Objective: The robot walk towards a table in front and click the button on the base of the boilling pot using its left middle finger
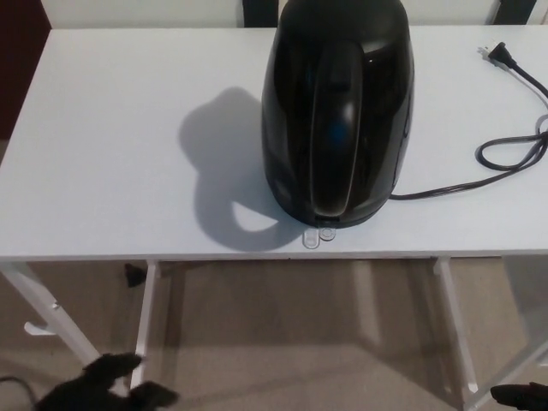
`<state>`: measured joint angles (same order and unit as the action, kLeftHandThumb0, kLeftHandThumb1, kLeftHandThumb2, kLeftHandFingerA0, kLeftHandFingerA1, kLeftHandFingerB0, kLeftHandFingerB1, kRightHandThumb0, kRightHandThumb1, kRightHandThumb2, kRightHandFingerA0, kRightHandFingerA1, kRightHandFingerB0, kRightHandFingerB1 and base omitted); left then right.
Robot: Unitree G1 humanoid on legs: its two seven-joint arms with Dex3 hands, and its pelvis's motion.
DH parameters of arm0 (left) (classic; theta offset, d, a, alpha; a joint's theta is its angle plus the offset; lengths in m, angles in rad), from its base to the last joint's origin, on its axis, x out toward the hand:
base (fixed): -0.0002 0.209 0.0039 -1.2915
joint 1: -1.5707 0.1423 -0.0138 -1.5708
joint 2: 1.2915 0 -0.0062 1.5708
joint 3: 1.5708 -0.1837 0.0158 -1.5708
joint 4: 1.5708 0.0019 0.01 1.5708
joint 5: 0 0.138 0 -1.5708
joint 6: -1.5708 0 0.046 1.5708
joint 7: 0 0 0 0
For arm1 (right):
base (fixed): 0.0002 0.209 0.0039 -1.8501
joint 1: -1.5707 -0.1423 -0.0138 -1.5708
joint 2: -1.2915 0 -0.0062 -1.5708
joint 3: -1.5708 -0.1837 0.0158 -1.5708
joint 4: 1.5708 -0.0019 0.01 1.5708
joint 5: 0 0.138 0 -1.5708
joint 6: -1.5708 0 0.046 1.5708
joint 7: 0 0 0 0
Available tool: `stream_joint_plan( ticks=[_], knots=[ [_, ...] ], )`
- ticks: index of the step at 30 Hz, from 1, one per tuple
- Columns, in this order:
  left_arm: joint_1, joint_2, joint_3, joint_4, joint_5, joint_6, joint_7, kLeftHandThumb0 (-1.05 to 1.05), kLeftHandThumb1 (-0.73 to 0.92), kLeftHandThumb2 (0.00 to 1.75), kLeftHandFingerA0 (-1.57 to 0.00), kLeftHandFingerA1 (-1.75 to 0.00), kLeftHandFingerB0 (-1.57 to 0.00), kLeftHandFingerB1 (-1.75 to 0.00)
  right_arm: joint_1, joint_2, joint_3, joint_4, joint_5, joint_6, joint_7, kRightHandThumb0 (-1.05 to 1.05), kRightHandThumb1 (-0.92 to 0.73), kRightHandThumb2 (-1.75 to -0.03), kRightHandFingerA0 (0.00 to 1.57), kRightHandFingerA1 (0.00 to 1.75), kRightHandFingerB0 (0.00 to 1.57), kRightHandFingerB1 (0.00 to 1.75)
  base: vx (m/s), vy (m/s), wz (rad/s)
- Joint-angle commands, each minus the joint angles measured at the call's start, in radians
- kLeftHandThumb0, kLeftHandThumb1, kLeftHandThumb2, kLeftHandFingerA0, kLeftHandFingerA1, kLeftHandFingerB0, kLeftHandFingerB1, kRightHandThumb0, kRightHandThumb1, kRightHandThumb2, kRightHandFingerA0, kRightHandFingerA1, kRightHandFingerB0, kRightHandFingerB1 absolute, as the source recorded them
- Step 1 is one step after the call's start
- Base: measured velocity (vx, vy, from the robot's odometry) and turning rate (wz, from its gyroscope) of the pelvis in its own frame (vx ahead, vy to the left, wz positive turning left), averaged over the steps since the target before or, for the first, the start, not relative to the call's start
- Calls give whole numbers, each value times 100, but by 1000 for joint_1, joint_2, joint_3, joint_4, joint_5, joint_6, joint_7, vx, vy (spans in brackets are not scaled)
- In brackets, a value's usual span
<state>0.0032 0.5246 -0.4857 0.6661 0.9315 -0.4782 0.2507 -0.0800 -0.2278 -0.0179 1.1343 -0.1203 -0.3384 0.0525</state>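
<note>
Kettle sits on the table; left hand hangs low below it, fingers spread, holding nothing.

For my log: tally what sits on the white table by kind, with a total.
Black kettle: 1
Black power cord with plug: 1
Clear button tab at the kettle's base: 1
Total: 3 on the table
</note>
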Motion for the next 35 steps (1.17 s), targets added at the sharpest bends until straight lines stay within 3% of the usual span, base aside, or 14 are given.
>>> stream_joint_plan(
  ticks=[1, 3, 4, 8, 9, 11, 12, 16, 17, 18, 19, 31, 32, 35],
  knots=[
    [-37, -87, 303, 353, -451, -7, -162, -66, 51, 80, -27, -43, -17, -40, -1, 1, -8, -3, 0, -6, -54, -52, -57, -58, 58, 43, 45, 39, 0, 0, 0],
    [-47, -91, 330, 373, -457, -12, -175, -66, 51, 80, -27, -43, -17, -40, -4, 2, -9, -2, 1, -4, -57, -52, -57, -58, 58, 43, 45, 39, 0, 0, 0],
    [-59, -99, 377, 399, -494, 11, -208, -65, 50, 80, -29, -44, -18, -41, -5, 1, -7, -5, -5, 0, -69, -57, -46, -81, 49, 54, 39, 50, 0, 0, 0],
    [-83, -107, 439, 460, -506, 24, -238, -65, 49, 79, -30, -44, -19, -41, -4, -1, -10, -13, -4, 6, -79, -57, -47, -81, 44, 54, 36, 49, 0, 0, 0],
    [-84, -109, 446, 466, -500, 25, -240, -65, 50, 80, -30, -44, -19, -41, -4, 1, -15, -11, 2, 0, -77, -51, -58, -58, 46, 43, 39, 37, 0, 0, 0],
    [-85, -113, 459, 475, -495, 24, -243, -65, 49, 80, -30, -44, -19, -41, -1, 5, -26, -10, 15, -11, -73, -53, -58, -58, 43, 43, 36, 36, 0, 0, 0],
    [-83, -114, 467, 479, -495, 17, -244, -65, 50, 80, -30, -44, -19, -41, 4, 6, -27, -16, 15, -12, -80, -59, -47, -81, 34, 53, 26, 46, 0, 0, 0],
    [-81, -117, 489, 496, -488, 1, -252, -65, 50, 80, -30, -44, -19, -41, 12, 10, -26, -22, 10, -14, -90, -59, -47, -81, 34, 53, 26, 46, 0, 0, 0],
    [-72, -122, 493, 493, -490, -4, -254, -64, 49, 79, -31, -45, -19, -41, 15, 12, -39, -16, 19, -16, -103, -56, -58, -58, 35, 43, 30, 32, 0, 0, 0],
    [-69, -130, 493, 496, -485, 0, -256, -64, 49, 79, -30, -44, -18, -41, 18, 8, -44, -9, 19, -22, -113, -60, -47, -81, 26, 51, 19, 43, 0, 0, 0],
    [-69, -132, 494, 500, -481, 1, -256, -64, 49, 79, -31, -44, -18, -41, 19, 7, -48, -7, 21, -26, -114, -60, -47, -80, 24, 51, 17, 43, 0, 0, 0],
    [-109, -123, 488, 514, -514, 8, -283, -64, 49, 79, -30, -44, -19, -41, -5, 12, -68, -1, 20, -33, -121, -60, -48, -82, 28, 53, 17, 44, 0, 0, 0],
    [-107, -120, 483, 513, -514, 6, -281, -65, 49, 79, -30, -45, -19, -41, 0, 12, -64, 1, 15, -37, -124, -56, -61, -58, 35, 44, 26, 32, 0, 0, 0],
    [-107, -113, 474, 514, -522, 1, -284, -65, 49, 79, -30, -44, -19, -41, 6, 14, -58, 4, 8, -40, -130, -57, -60, -58, 36, 44, 27, 32, 0, 0, 0]
  ],
)
